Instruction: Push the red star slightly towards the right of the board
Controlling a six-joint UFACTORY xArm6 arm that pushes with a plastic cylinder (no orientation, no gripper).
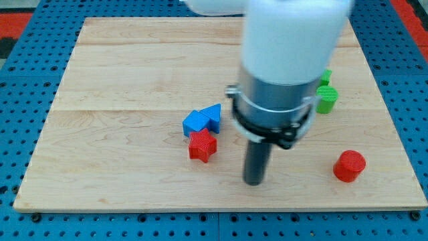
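The red star (202, 146) lies on the wooden board (120, 80) below the middle, touching the blue blocks above it. My tip (253, 181) rests on the board to the right of the star and a little lower, about a block's width away from it. The rod hangs from the white and grey arm (287, 60) that fills the view's top middle.
A blue block (194, 122) and a blue triangle (212, 115) sit just above the star. A red cylinder (349, 166) stands at the lower right. A green block (326, 99) stands at the right, partly behind the arm, with another green piece (326, 76) above it.
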